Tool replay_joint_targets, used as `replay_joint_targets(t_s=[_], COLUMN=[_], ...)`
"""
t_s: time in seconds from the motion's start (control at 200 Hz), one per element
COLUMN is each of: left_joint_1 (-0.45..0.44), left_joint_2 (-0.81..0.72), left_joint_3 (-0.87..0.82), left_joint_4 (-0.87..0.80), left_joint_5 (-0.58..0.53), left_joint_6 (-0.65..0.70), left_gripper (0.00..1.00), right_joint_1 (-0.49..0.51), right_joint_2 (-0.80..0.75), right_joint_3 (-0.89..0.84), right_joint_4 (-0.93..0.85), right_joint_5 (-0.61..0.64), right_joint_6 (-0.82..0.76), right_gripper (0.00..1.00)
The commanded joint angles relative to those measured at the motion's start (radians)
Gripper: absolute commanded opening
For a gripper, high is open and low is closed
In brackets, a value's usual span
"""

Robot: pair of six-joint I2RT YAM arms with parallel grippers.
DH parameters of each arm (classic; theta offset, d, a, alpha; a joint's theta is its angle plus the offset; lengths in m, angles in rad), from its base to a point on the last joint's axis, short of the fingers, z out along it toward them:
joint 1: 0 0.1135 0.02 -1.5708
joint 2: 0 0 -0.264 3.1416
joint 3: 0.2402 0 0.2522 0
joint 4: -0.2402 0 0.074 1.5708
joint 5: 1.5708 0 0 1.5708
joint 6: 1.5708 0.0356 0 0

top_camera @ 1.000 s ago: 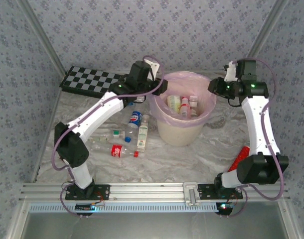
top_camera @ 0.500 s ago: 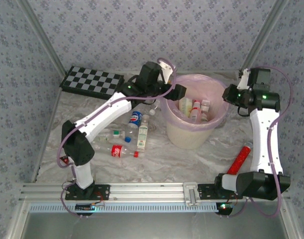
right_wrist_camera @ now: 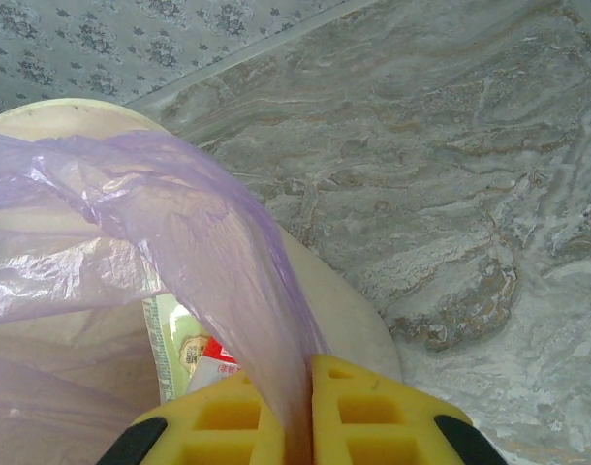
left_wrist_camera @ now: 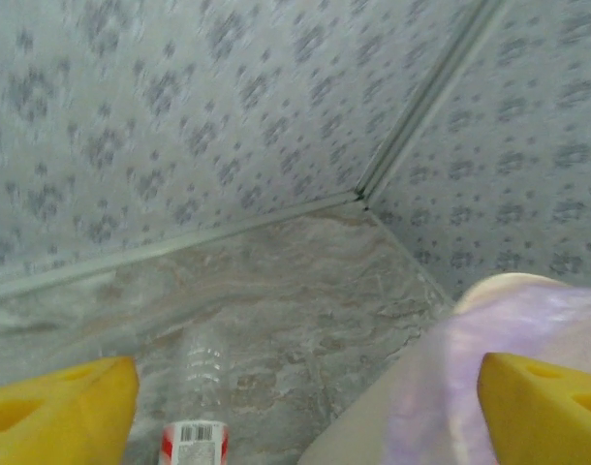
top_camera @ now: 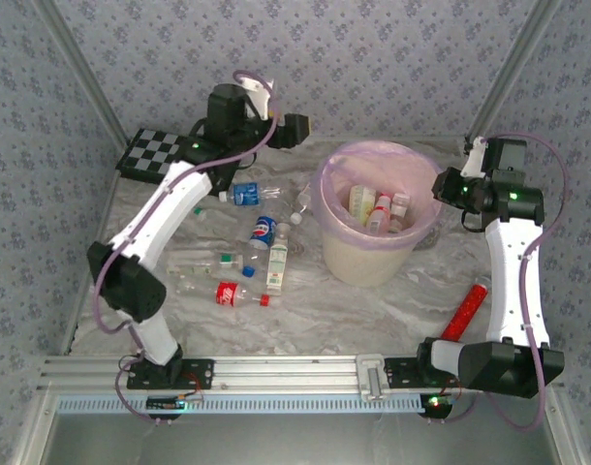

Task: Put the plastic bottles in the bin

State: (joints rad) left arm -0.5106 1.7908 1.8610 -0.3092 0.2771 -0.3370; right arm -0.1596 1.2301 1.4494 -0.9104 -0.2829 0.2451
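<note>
Presently, the bin (top_camera: pixel 363 262) is set mid-table, its soft bag (right_wrist_camera: pixel 179 223) pinched by the closed right gripper (right_wrist_camera: pixel 297 387). Light, slick, crushable bottles (top_camera: pixel 264 231) are scattered to its left; mid-body grasping is advised. The left gripper (left_wrist_camera: pixel 305 407) is held wide open, empty.

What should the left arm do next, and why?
Probably lower the open left gripper onto the clear bottle lying beside the bin. Its jaws are wide and empty, that bottle sits just below them, and the right gripper is busy pinching the liner.
</note>
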Motion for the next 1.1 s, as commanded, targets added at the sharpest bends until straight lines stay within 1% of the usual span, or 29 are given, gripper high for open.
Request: replay_joint_targets(t_s=[0.0, 0.04, 0.125, 0.21, 0.295, 0.55, 0.645, 0.9, 1.054, 1.094], left_joint_1=[-0.009, -0.009, -0.018, -0.030, -0.039, -0.072, -0.078, -0.081, -0.082, -0.083], left_joint_2=[0.148, 0.203, 0.323, 0.429, 0.502, 0.620, 0.646, 0.695, 0.739, 0.744], left_joint_3=[0.055, 0.107, 0.232, 0.344, 0.407, 0.436, 0.437, 0.445, 0.482, 0.484], left_joint_4=[-0.050, -0.089, -0.193, -0.285, -0.337, -0.364, -0.364, -0.390, -0.404, -0.401], left_joint_5=[-0.015, -0.024, -0.044, -0.057, -0.077, -0.044, -0.038, -0.071, -0.060, -0.058], left_joint_6=[-0.030, -0.025, -0.002, 0.014, 0.010, -0.010, -0.020, -0.037, -0.046, -0.049], left_gripper=[0.84, 0.80, 0.76, 0.76, 0.77, 0.81, 0.83, 0.83, 0.84, 0.82], right_joint_1=[-0.010, -0.011, -0.013, -0.015, -0.018, -0.029, -0.031, -0.040, -0.045, -0.045], right_joint_2=[-0.013, -0.017, -0.024, -0.032, -0.037, -0.043, -0.047, -0.048, -0.047, -0.049], right_joint_3=[-0.024, -0.023, -0.020, -0.022, -0.023, -0.031, -0.029, -0.009, -0.004, -0.004], right_joint_4=[-0.064, -0.065, -0.071, -0.077, -0.080, -0.069, -0.053, -0.042, -0.038, -0.037], right_joint_5=[-0.011, -0.013, -0.018, -0.023, -0.029, -0.048, -0.078, -0.120, -0.139, -0.141], right_joint_6=[0.013, 0.013, 0.014, 0.014, 0.014, 0.011, 0.015, 0.022, 0.022, 0.022], right_gripper=[0.12, 0.12, 0.12, 0.12, 0.12, 0.12, 0.13, 0.14, 0.14, 0.14])
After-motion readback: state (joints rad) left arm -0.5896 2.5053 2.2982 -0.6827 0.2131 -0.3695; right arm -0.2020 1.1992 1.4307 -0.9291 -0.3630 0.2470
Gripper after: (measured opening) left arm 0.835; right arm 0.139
